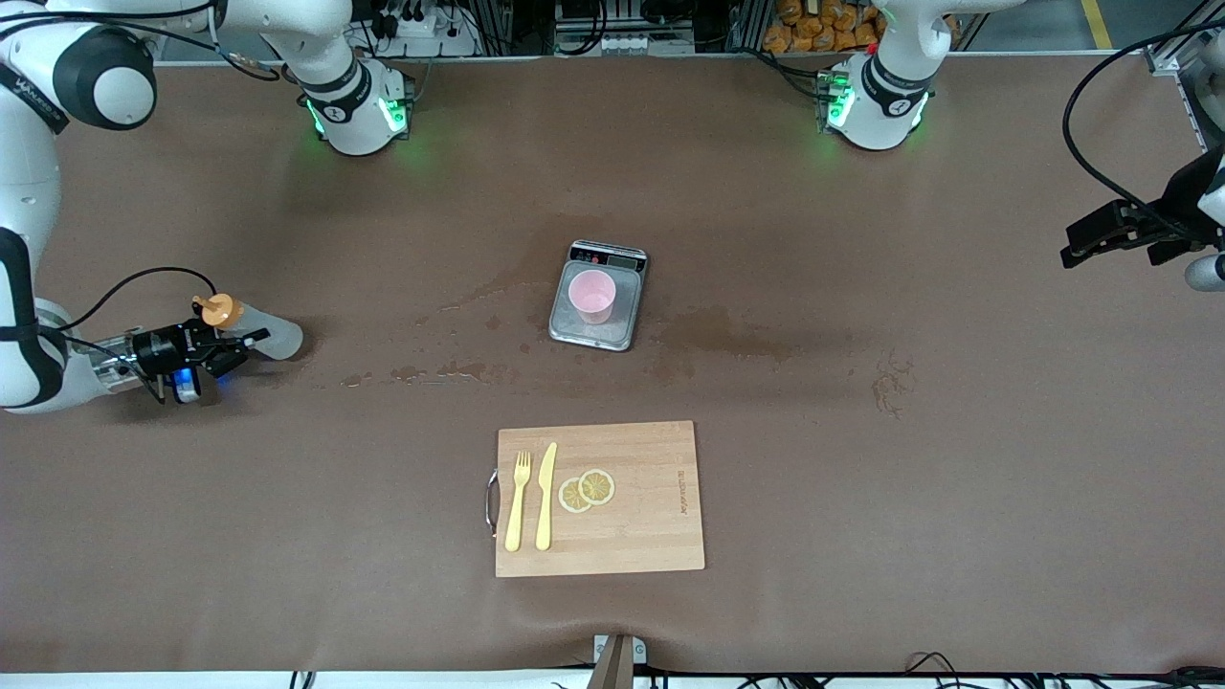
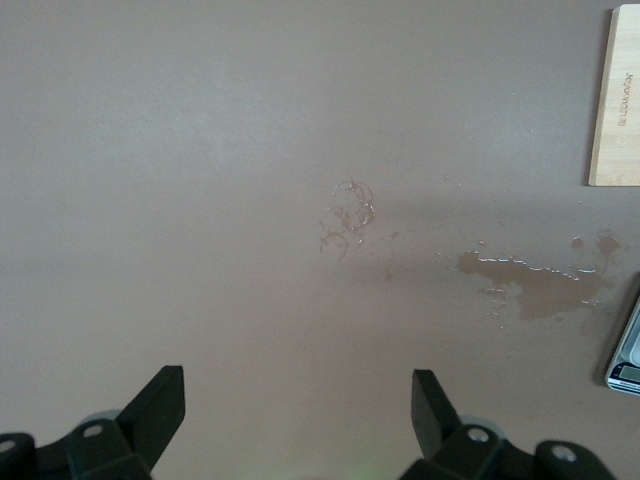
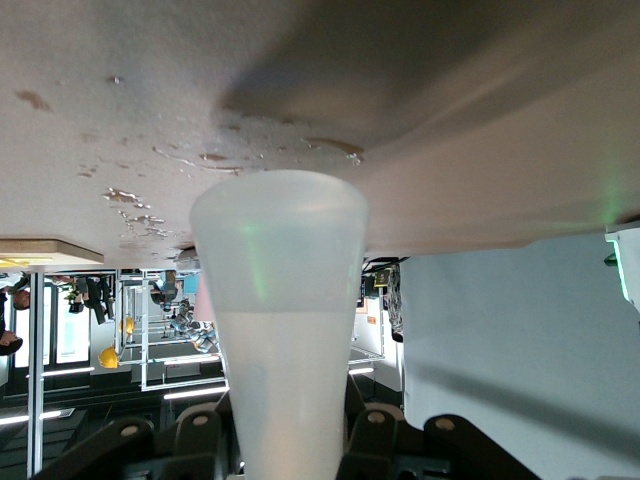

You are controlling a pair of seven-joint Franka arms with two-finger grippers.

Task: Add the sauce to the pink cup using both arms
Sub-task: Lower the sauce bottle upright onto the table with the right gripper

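Observation:
The sauce bottle [image 1: 271,337] is whitish with an orange nozzle cap. It stands upright on the table at the right arm's end. My right gripper [image 1: 228,350] is shut on its body; in the right wrist view the bottle [image 3: 283,300] fills the gap between the fingers of the right gripper [image 3: 290,440]. The pink cup [image 1: 592,295] stands upright on the grey scale [image 1: 576,334] mid-table. My left gripper [image 1: 1072,247] hangs open over the table's left-arm end, far from the cup. The left wrist view shows the left gripper [image 2: 297,400] with nothing between its fingers.
A wooden cutting board [image 1: 641,536] lies nearer the front camera than the scale, carrying a yellow fork [image 1: 518,502], a knife [image 1: 545,496] and two lemon slices [image 1: 587,490]. Wet stains [image 1: 459,368] mark the brown table beside the scale. The board's edge [image 2: 615,100] and the scale's corner [image 2: 628,365] also show.

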